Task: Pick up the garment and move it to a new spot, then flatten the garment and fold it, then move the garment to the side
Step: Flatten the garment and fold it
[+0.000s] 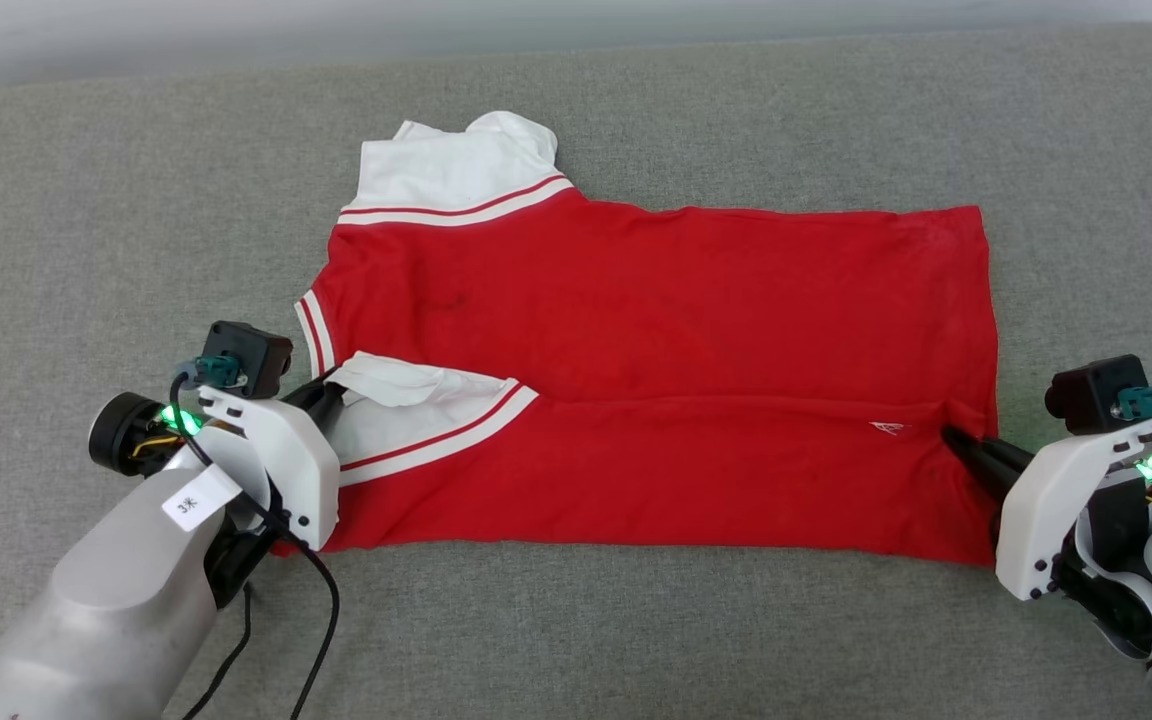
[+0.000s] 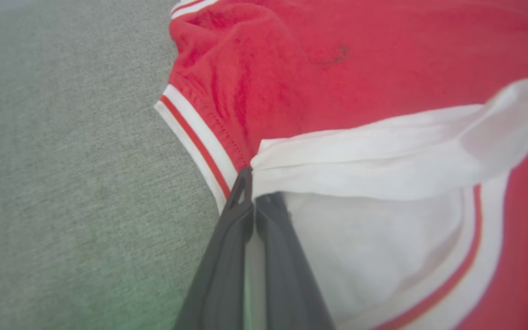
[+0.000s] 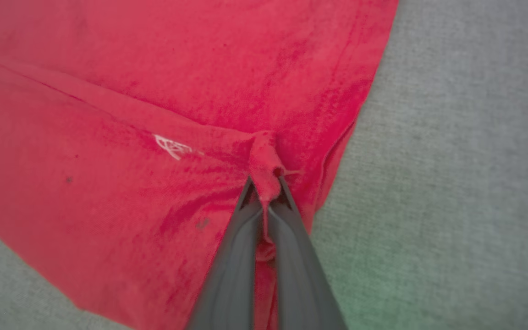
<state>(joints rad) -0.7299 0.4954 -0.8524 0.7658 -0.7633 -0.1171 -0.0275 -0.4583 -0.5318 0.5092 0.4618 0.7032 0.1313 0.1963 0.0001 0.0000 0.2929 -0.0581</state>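
Presently gripping the garment at both ends. Laid sideways on a grey woven surface, neck end toward the robot's left and hem toward its right, with the near long edge folded over onto the body, leaving a crease from left to right across the red cloth.

Clenched with the left tool on the near white sleeve, right beside the striped neck trim. From the left wrist, fingers pressed together with a thin edge of white cloth between them, and the sleeve mouth gaping a little beyond.

Clenched with the right tool on the hem end, at the crease. From the right wrist, a tuft of red cloth bunched up and pinched between the fingertips, with wrinkles fanning out from it. Just beside that pinch, a small white logo.

At the far left corner, the other white sleeve, lying mostly flat, slightly rumpled at its edge, with red-and-white stripes at the seam.

On the left forearm, a white label and a black cable trailing down over the grey weave. Green lights glowing at both wrists.
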